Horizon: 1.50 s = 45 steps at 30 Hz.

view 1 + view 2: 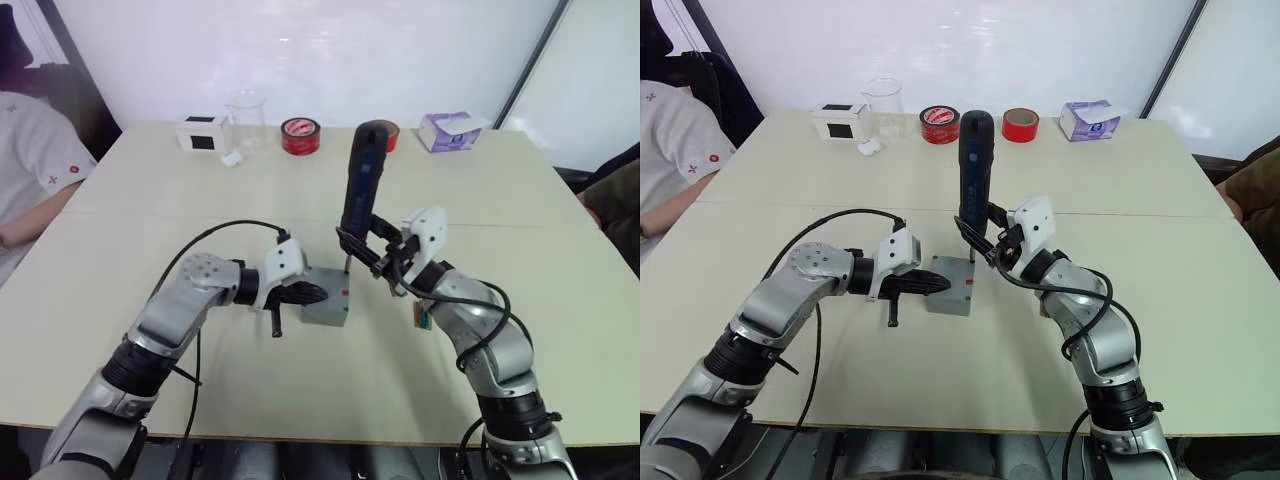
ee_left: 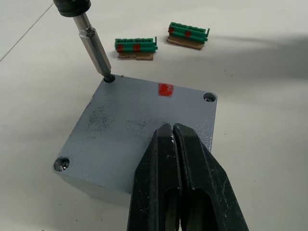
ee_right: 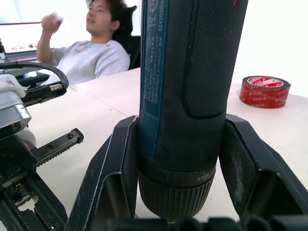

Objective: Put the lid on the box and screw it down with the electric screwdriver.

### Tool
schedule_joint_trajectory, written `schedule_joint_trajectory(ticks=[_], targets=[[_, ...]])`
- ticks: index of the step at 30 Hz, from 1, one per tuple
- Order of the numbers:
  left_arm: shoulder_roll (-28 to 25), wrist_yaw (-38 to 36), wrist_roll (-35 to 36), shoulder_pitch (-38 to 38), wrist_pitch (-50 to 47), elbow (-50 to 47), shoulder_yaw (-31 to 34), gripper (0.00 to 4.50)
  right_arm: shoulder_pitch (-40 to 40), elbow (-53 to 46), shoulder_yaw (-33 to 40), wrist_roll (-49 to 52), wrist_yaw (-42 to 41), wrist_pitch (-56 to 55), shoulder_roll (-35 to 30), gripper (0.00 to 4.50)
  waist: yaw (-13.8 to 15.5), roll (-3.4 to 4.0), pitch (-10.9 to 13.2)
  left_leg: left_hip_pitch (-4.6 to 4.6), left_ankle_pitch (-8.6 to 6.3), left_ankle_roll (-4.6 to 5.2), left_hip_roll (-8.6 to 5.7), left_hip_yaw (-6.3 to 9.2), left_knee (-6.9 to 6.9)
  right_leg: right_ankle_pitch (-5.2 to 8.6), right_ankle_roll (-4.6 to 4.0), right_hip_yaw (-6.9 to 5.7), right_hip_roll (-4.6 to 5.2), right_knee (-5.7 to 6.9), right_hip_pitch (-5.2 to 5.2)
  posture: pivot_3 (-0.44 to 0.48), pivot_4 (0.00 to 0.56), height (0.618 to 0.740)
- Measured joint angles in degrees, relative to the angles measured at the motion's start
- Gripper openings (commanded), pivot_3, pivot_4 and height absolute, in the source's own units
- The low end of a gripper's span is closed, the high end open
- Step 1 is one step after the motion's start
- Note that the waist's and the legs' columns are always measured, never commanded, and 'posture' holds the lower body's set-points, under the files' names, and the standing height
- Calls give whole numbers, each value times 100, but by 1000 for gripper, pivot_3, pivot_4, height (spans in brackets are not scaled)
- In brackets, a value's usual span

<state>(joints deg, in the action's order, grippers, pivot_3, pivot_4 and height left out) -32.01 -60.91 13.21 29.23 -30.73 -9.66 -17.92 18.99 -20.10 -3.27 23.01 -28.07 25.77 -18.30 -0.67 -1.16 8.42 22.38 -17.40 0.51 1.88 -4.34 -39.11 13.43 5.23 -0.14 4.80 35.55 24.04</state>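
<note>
The grey box [image 1: 326, 313] sits mid-table with the flat lid [image 2: 130, 125] on top of it. A red mark [image 2: 165, 89] shows on the lid, and screws sit in two corners. My left gripper [image 2: 172, 127] is shut, its fingertips resting on the lid's top near one edge. My right gripper [image 1: 975, 238] is shut on the black electric screwdriver [image 1: 362, 175], holding it upright. Its metal bit [image 2: 94, 48] stands in the lid's far corner hole.
Two green pieces [image 2: 136, 46] lie just right of the box. At the table's far edge stand a white box with a black panel [image 1: 203, 133], a clear beaker [image 1: 245, 120], red tape rolls [image 1: 300, 135] and a tissue pack [image 1: 447, 130]. A person [image 1: 25, 170] sits at the left.
</note>
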Motion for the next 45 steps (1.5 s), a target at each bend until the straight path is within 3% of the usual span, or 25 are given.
schedule_joint_trajectory(ticks=[5, 11, 15, 18, 21, 25, 30, 37, 45], targets=[[75, 7, 2, -4, 80, 7, 1, 0, 431, -177, 336, 668, -52, 974, -408, 1817, 10, 16, 18, 28, 0, 0, -14, -2, 0, -2, 0, -3, 20, -14, 17, 0, 150, 740], [232, 23, 70, -2, 146, 108, 93, 0, 1837, -223, 1724, 2249, 447, 2526, -1066, 1817, 5, 42, 37, 83, 0, 2, -23, -1, -1, -5, 4, -8, 26, -25, 61, 0, 150, 740], [575, 154, 615, 2, -311, 309, 508, 0, 3264, 917, 2715, 3707, 1238, 4410, -1922, 1817, 18, 41, 72, 101, 0, 2, -23, 6, -2, -7, 4, -16, 28, -27, 73, 0, 150, 740], [571, 154, 1023, 49, -617, 302, 856, 0, 3541, 1655, 2985, 3906, 1515, 5479, -2618, 1817, 14, 34, 79, 110, -8, 16, -22, 6, 3, -6, 4, -20, 27, -38, 78, 0, 150, 740], [312, -38, 1247, 125, -759, 10, 955, 0, 3335, 2302, 2624, 3890, 1534, 6389, -3474, 1817, 3, 55, 93, 124, -21, 38, -25, -5, 8, -6, 8, -14, 26, -47, 94, 0, 150, 740], [-202, -446, 1328, 188, -768, -506, 825, 0, 2235, 2909, 1429, 4438, 1158, 6638, -4907, 1817, 25, 69, 101, 165, -31, 56, -33, -9, 8, -16, 35, -13, 24, -55, 127, 0, 150, 740], [-436, -743, 1379, 120, -770, -1174, 478, 0, 1744, 3369, 316, 4880, 812, 6638, -5573, 1817, -33, 97, 121, 174, -28, 52, -44, -23, -8, -31, 63, 3, 18, -56, 140, 0, 150, 740], [-460, -498, 1489, -73, -921, -1647, 311, 0, 2023, 3805, -298, 4443, 680, 6641, -5300, 1817, -8, 88, 127, 162, -9, 22, -28, -8, -14, -27, 47, 5, -19, -43, 137, 0, 150, 740], [-566, -164, 1503, -213, -1100, -1759, 346, 0, 2258, 4045, -324, 3205, 713, 6638, -4599, 1817, 33, 89, 126, 171, -8, 21, -29, -10, -13, -39, 69, 6, -20, -43, 139, 0, 150, 740]])
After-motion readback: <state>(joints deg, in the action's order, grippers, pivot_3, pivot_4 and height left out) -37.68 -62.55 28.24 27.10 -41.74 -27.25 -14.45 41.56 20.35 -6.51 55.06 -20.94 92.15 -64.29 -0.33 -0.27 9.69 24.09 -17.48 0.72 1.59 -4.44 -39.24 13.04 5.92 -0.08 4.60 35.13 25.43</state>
